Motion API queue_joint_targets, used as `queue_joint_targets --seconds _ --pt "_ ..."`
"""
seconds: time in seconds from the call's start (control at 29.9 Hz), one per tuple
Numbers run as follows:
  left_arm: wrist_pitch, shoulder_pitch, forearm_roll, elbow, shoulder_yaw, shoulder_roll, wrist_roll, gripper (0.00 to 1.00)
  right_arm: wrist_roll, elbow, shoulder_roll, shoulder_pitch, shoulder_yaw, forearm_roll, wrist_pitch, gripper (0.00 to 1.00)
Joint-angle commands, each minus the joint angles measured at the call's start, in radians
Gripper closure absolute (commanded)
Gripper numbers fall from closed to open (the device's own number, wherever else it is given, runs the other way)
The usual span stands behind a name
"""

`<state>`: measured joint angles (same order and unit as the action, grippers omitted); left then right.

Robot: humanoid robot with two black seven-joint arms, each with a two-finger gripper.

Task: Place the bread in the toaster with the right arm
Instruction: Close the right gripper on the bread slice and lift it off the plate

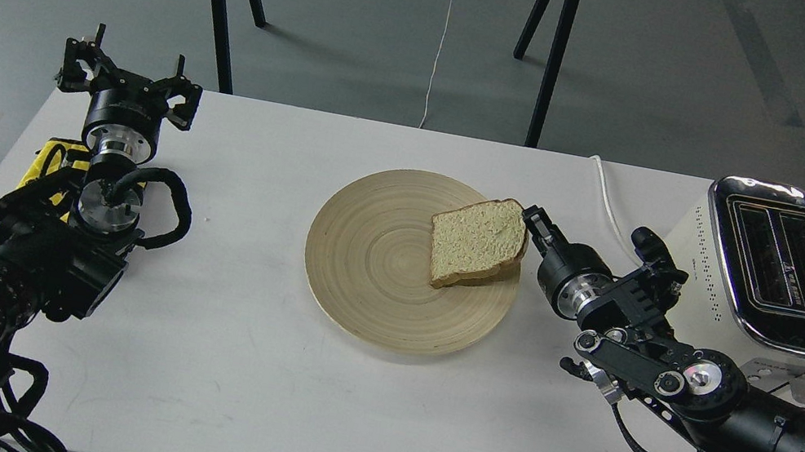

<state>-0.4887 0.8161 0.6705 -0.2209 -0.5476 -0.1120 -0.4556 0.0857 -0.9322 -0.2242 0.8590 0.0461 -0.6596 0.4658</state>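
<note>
Tan bread [476,241] tilted in right end effector [532,228].

Bright, even overhead light, no hard shadows. Soft shadow under bread [476,242] on plate [376,279]. Glare on toaster [766,278] chrome top w/ white hotspots. Desk [259,383] near blown out. Sharp throughout, no motion blur; black arms lose detail.

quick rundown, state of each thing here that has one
bread: gripped at its right edge, tilted up off the wooden plate
toaster: upright, both slots empty
right gripper: shut on bread
left gripper: open, holding nothing
wooden plate: flat on white table
</note>
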Motion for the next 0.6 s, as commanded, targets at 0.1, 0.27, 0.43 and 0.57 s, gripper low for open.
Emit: queue_joint_targets --seconds 0.1,0.27,0.43,0.57 --pt "0.0 0.0 0.0 0.0 0.0 0.0 0.0 0.0 -0.003 -0.076 -0.024 0.025 0.058 0.0 0.014 1.0" --pt "0.0 0.0 0.0 0.0 0.0 0.0 0.0 0.0 -0.003 -0.114 -0.061 0.051 0.069 0.005 0.022 1.0" --pt "0.0 0.0 0.0 0.0 0.0 0.0 0.0 0.0 -0.004 -0.203 -0.138 0.058 0.123 0.006 0.023 1.0" --pt "0.0 0.0 0.0 0.0 0.0 0.0 0.0 0.0 -0.006 -0.29 -0.248 0.072 0.152 0.009 0.023 1.0"
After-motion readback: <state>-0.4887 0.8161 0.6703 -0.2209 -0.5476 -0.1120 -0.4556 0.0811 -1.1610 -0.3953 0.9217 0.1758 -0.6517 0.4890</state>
